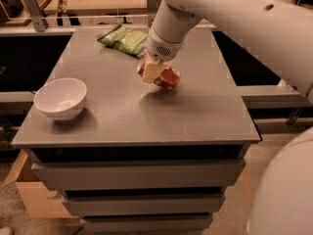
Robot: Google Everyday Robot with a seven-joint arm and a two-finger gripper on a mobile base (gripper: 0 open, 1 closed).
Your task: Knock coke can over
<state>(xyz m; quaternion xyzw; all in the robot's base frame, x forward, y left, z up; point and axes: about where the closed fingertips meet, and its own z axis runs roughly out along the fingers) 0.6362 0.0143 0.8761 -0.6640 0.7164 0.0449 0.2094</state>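
Tabletop: one bowl, one bag, one coke can against hand, grip unclear.

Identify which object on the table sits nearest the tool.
The small red-orange aluminium soda can, tilted against the tool at the middle of the grey table; the white bowl and green snack bag lie well apart.

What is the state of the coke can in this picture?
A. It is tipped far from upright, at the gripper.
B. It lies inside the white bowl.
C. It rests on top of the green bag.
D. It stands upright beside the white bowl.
A: the coke can leans far off upright on the table, right at the gripper, well apart from the white bowl and the green bag.
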